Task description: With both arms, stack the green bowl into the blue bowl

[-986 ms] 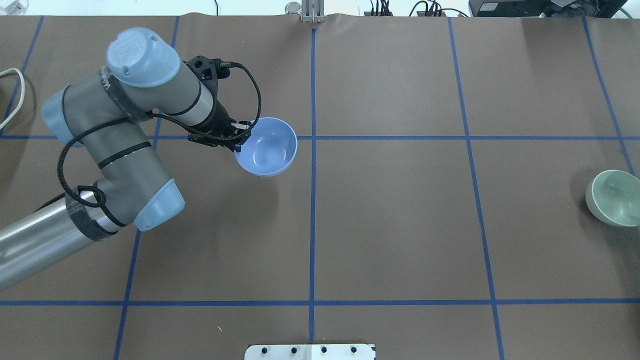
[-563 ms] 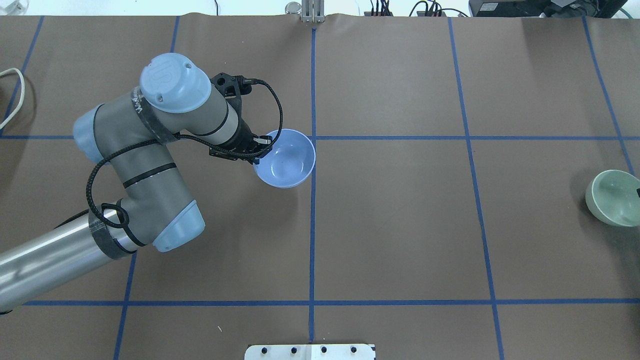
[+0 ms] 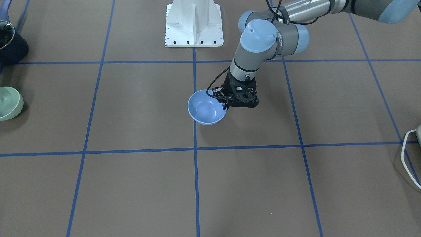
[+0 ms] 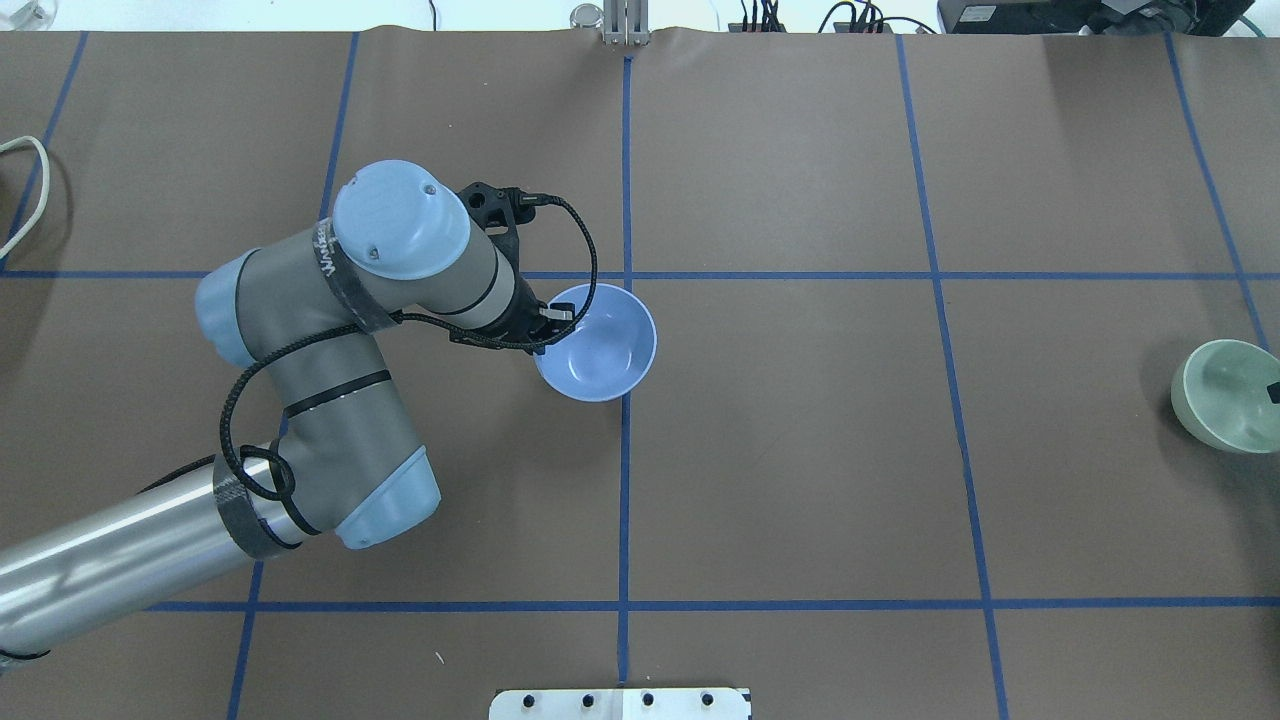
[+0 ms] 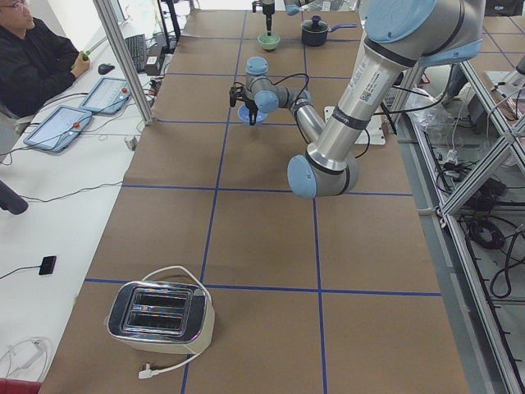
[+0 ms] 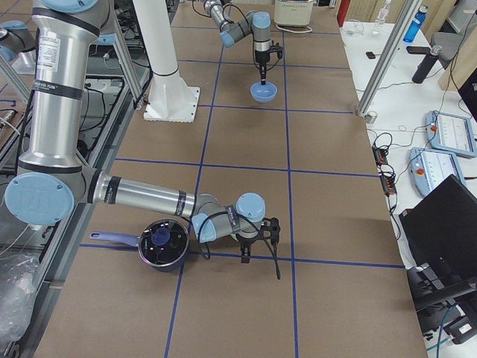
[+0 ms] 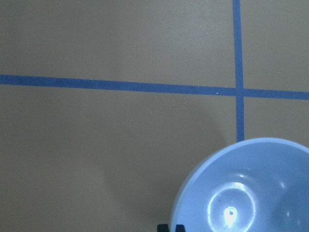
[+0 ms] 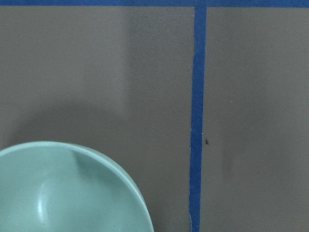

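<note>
Glossy blue bowl (image 4: pixel 600 347), glossy green bowl (image 4: pixel 1222 402), matt table (image 4: pixel 800 450)

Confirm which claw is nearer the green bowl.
Right. The right claw hangs over the green bowl at the table's right end. The left claw is far off near the table's centre, clamped on the blue bowl at its rim.

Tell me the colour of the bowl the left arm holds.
The bowl is periwinkle blue; clearest in the overhead view.
</note>
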Controlling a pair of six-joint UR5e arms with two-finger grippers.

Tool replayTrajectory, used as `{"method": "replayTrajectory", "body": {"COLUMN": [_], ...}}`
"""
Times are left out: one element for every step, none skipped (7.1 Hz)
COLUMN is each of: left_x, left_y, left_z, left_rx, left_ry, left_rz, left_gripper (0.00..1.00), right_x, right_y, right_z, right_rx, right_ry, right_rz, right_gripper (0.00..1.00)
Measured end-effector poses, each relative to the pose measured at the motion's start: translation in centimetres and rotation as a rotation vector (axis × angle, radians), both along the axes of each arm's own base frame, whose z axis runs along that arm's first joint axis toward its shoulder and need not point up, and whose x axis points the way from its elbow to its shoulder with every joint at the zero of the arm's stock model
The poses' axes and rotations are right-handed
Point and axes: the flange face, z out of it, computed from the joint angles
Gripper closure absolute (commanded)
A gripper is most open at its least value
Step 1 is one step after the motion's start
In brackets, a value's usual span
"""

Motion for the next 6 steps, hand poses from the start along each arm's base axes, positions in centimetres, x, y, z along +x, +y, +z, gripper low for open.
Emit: {"method": "replayTrajectory", "body": {"left_x": [1.4,2.6,3.3,3.7,3.8,3.9], "left_y": [0.8,1.6,2.0,2.2,2.2,2.2], "left_z": [0.1,0.0,0.0,-0.3,-0.4,-0.4], "left_rx": [0.007,0.013,0.013,0.013,0.013,0.012], "left_ry": [-0.013,-0.022,-0.026,-0.026,-0.025,-0.026], "left_rz": [-0.006,-0.008,-0.009,-0.008,-0.008,-0.008], "left_gripper": [1.0,1.0,1.0,1.0,0.99,0.67], "right_x": [0.0,-0.1,-0.1,-0.1,-0.1,-0.2], "right_y": [0.0,0.0,-0.1,-0.1,-0.2,-0.3], "right_z": [0.0,0.0,-0.1,-0.1,-0.2,-0.3], "right_rx": [0.0,0.0,0.001,0.001,0.002,0.003], "right_ry": [-0.001,-0.001,-0.003,-0.005,-0.007,-0.008], "right_rz": [0.0,0.0,-0.001,-0.001,-0.001,-0.001], "right_gripper": [0.07,0.07,0.07,0.07,0.07,0.07]}}
